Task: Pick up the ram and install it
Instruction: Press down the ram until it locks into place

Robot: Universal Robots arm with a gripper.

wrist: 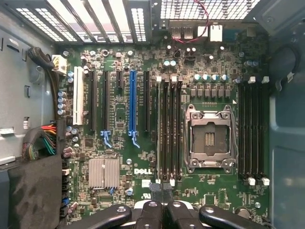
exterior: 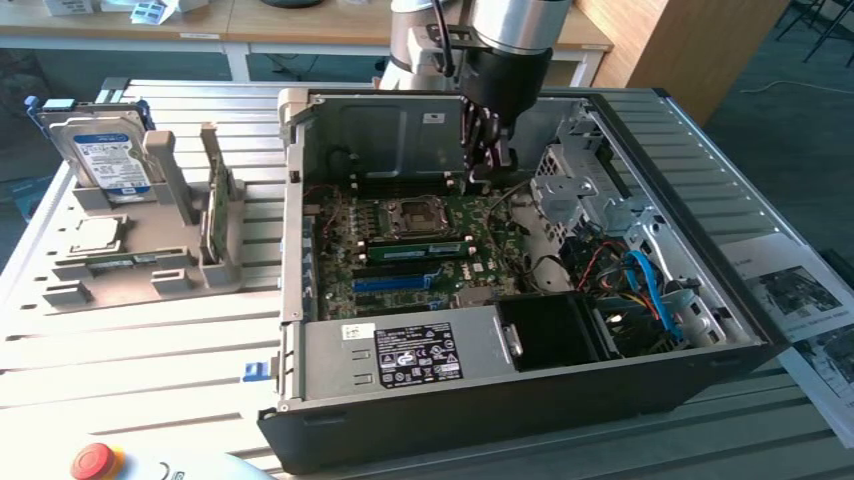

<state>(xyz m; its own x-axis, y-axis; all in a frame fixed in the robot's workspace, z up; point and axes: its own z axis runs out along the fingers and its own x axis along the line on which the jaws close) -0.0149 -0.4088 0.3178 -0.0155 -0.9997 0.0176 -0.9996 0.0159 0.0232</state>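
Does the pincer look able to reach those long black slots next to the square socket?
Probably yes: the case is open, the shut pincer hangs just above the motherboard, and nothing covers the slots.

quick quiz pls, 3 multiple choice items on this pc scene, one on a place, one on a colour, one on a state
1. Where is the hard drive with the blue-and-white label?
A. inside the computer case
B. in the grey holder to the exterior view's left of the case
C. on the printed sheets

2. What colour is the long slot beside the black ones on the motherboard?
A. red
B. yellow
C. blue

3. How do the gripper's fingers stand?
A. shut
B. wide open
C. closed on the hard drive

Answers:
1 B: the hard drive stands upright in the grey holder, outside the computer case.
2 C: the long slot is bright blue.
3 A: the gripper hangs over the motherboard with its fingers together.
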